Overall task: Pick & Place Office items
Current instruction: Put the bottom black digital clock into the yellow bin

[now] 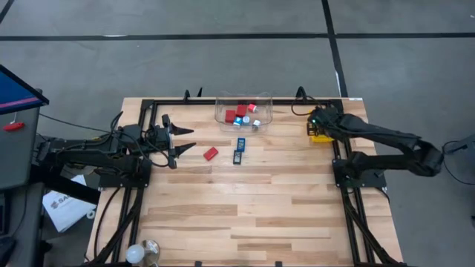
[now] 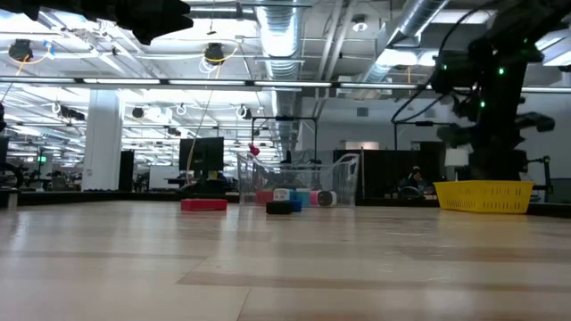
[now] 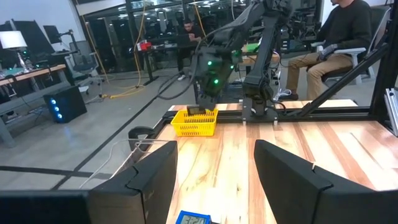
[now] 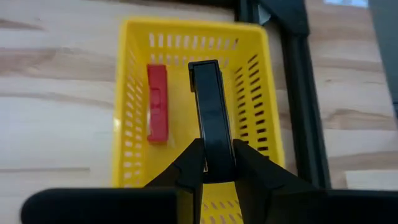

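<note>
My right gripper (image 4: 213,165) hovers over the yellow tray (image 4: 137,74) at the table's far right and is shut on a flat black office item (image 4: 210,112). A red block (image 4: 157,102) lies on the tray's floor. My left gripper (image 1: 182,141) waits open at the left, pointing level, with nothing between its fingers. On the bare table lie a red block (image 1: 211,153), a blue rectangle and a black one (image 1: 239,150). The clear tub (image 1: 243,111) at the far edge holds several red and blue-white pieces. My right gripper pinches the black item's near end (image 4: 214,155) between its two fingers (image 4: 189,168). The fingers slant down from above and lie along the piece. The item sticks out past the fingertips, edge up, above the tray's inside. Whether its far end touches the tray, I cannot tell.
A black metal frame (image 1: 148,104) borders the table's far, left and right sides. A white bulb-like object (image 1: 136,254) sits at the near left corner. A person (image 3: 336,37) sits beyond the right side. The near half of the wooden table (image 1: 245,215) carries nothing but the bulb-like object.
</note>
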Robot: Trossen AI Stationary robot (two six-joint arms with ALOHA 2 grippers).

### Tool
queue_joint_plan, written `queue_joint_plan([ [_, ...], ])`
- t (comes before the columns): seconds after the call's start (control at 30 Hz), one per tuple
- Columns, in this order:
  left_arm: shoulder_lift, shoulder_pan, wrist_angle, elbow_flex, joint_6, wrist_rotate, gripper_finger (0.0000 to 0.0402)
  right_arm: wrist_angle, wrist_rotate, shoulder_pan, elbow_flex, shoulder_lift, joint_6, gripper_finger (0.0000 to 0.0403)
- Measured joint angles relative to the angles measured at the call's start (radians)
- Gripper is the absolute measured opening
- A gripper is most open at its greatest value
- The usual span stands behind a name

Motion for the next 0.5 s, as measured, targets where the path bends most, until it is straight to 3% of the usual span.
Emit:
queue_joint_plan([
  [0.5, 0.000, 0.000, -0.001, 0.000, -0.002, 0.000, 0.0209, 0.088, -0.036, -0.086, -0.057, 0.016, -0.084, 0.0059],
])
